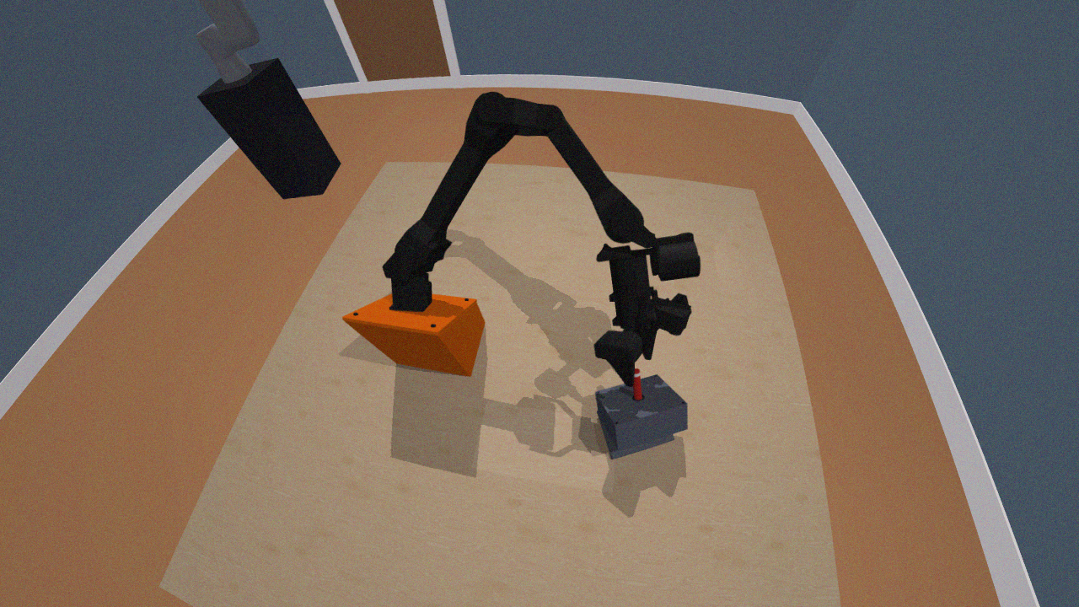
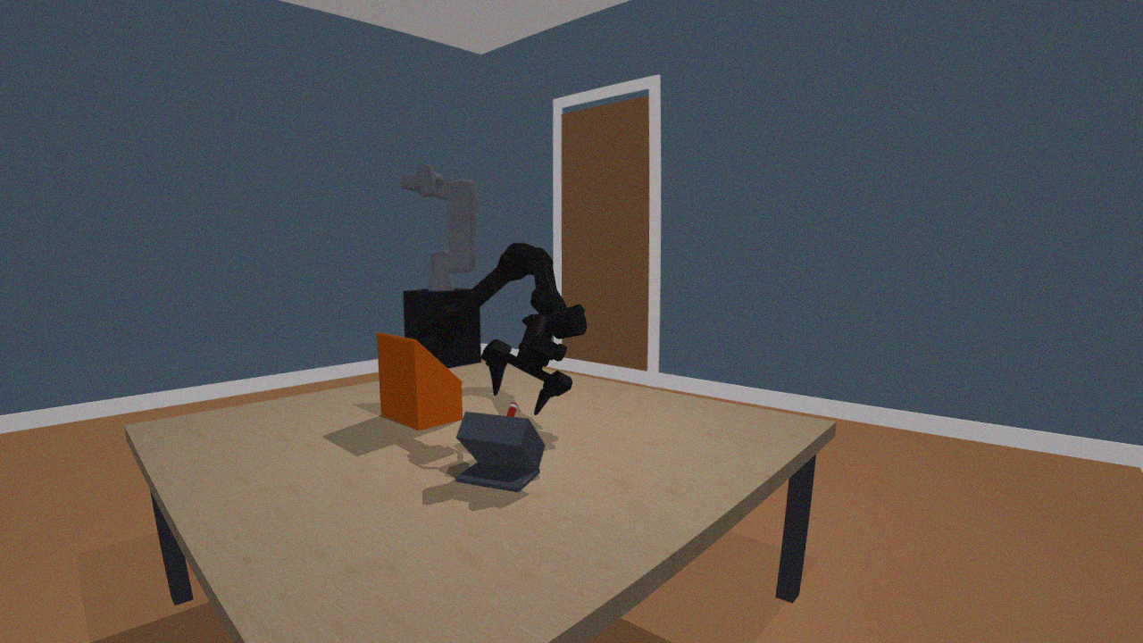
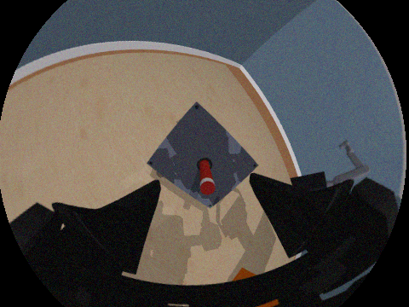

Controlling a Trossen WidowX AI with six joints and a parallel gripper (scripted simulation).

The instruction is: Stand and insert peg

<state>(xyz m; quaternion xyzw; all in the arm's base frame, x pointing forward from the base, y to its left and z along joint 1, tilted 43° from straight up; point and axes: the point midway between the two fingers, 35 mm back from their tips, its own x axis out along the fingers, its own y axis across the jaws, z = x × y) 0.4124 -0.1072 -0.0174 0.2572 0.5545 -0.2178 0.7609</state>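
Observation:
A red peg (image 1: 637,387) (image 2: 511,412) (image 3: 206,172) with a white band near its outer end stands in the hole of the dark blue-grey sloped panel (image 1: 663,400) (image 2: 499,428) (image 3: 198,132). The banded end points out of the face. The plain end is inside the hole and hidden, so its depth cannot be seen. My gripper (image 2: 515,404) (image 3: 205,182) is open wide and empty. Its fingertips are apart on either side of the peg's line and back from the panel's face, touching neither. In the top view one finger partly hides the other.
The orange wedge-shaped base block (image 1: 433,343) (image 2: 415,391) carries the arm, to the left of the panel in the top and exterior views. The panel stands on the wooden table (image 1: 453,528) (image 2: 320,528). A black pedestal (image 1: 271,128) (image 2: 439,328) with a grey arm stands beyond the table.

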